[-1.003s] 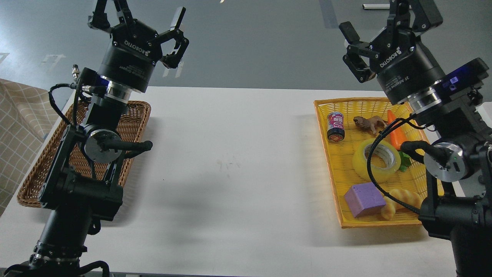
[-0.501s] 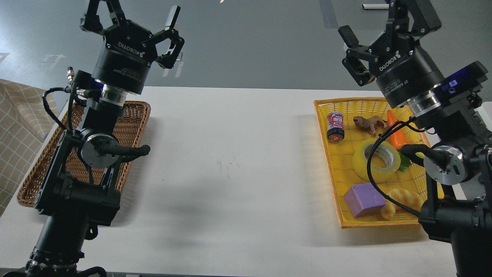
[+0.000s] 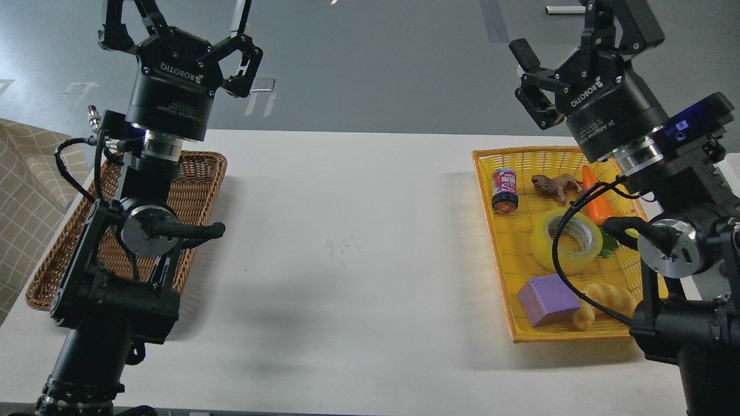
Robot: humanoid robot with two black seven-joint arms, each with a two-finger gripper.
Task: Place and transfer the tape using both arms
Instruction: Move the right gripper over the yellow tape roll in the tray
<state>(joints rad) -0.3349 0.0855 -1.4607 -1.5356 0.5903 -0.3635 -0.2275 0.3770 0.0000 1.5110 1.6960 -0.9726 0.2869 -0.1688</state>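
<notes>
The yellow tape roll (image 3: 565,241) lies flat in the yellow basket (image 3: 497,237) at the right, with a black cable crossing in front of it. My right gripper (image 3: 569,34) is open and empty, raised high above the basket's far end, well above the tape. My left gripper (image 3: 176,14) is open and empty, raised high at the upper left above the brown wicker basket (image 3: 196,185); its fingertips reach the top edge of the view.
The yellow basket also holds a small can (image 3: 504,190), a toy lion (image 3: 556,185), a carrot (image 3: 596,196), a purple cube (image 3: 547,299) and a bread roll (image 3: 604,303). The white table (image 3: 352,254) lies between the baskets. A checked cloth (image 3: 29,190) is at the left.
My left arm has moved left and upward, taking its open gripper toward the top edge. The right arm shifted slightly down early on, then held still. The tape has not moved.
</notes>
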